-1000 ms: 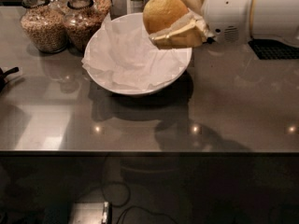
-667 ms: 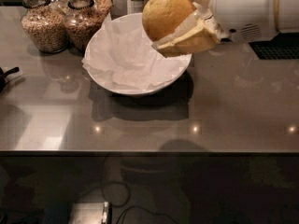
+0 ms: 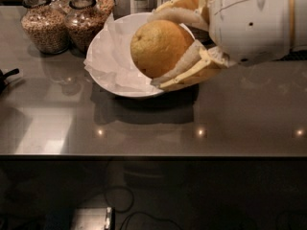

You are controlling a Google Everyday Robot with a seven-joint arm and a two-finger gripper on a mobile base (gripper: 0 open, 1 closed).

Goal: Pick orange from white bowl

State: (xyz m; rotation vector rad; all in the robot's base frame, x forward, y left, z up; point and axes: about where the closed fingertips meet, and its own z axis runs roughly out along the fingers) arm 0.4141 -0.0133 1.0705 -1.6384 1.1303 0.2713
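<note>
- I am seeing the orange (image 3: 158, 47) in the upper middle of the frame, overlapping the right half of the white bowl (image 3: 120, 91). I am judging it to be hanging clear of the crinkled paper (image 3: 112, 56) lining rather than resting on it.
- The gripper (image 3: 159, 49) is entering from the upper right, and its fingers (image 3: 184, 73) are clamping the orange, one across the top and one under the lower right side.
- I am reading the grasp and the lift out of the bowl as done. What is remaining looks small: carrying the fruit clear of the rim without the grip slipping.
- The bowl is standing on the grey bench (image 3: 144, 128), with two grain-filled jars (image 3: 45, 25) sitting just behind it at upper left.
</note>
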